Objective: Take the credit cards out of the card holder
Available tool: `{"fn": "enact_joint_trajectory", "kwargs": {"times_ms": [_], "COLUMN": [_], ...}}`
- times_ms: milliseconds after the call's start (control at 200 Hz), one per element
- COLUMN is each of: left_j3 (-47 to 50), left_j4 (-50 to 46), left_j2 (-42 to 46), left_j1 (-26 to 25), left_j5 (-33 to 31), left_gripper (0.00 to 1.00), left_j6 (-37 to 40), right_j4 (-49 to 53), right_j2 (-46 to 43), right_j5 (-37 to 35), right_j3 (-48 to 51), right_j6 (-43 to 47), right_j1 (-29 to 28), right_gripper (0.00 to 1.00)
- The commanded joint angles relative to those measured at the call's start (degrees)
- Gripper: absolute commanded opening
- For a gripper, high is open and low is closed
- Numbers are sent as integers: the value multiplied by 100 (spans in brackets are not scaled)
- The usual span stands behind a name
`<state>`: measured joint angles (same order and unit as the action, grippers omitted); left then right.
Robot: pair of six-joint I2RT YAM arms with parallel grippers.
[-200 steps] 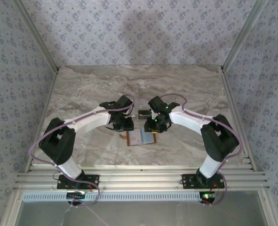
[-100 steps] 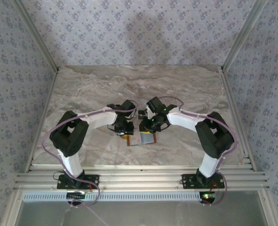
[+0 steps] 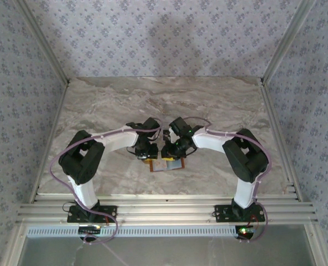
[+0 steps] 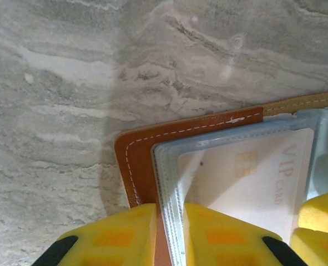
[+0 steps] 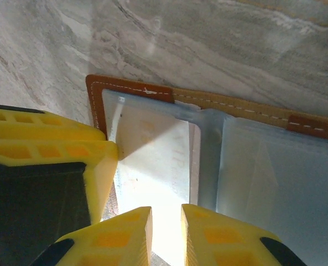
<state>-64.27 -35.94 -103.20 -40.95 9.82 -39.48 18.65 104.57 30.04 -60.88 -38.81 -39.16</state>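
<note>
Card extraction: left hand [image 4: 170, 233] rests part open on card holder [image 4: 136, 160] edge. Right hand [image 5: 166, 233] straddles credit card [image 5: 152, 160], grip unclear. Next: pinch firmly, slide card out.

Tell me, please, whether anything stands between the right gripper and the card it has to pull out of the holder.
Only a clear sleeve of the holder, which covers the card. The right gripper is right at the card with nothing else between; the left gripper rests part open on the holder's edge beside it.
</note>
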Motion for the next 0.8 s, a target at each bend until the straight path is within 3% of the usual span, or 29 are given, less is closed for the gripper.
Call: {"fn": "enact_joint_trajectory", "kwargs": {"times_ms": [0, 435, 795], "left_j3": [107, 70, 21], "left_j4": [-178, -255, -444], "left_j2": [-131, 17, 132], "left_j1": [-36, -31, -29], "left_j5": [-86, -211, -243], "left_gripper": [20, 20, 20], "left_j6": [72, 116, 120], "right_j4": [144, 707, 767], "right_j2": [134, -38, -305], "right_j5": [-68, -661, -658], "right_j3": [-39, -107, -134], "right_j6": [8, 224, 225], "right_j1": [-26, -30, -29], "right_gripper": [22, 20, 19]}}
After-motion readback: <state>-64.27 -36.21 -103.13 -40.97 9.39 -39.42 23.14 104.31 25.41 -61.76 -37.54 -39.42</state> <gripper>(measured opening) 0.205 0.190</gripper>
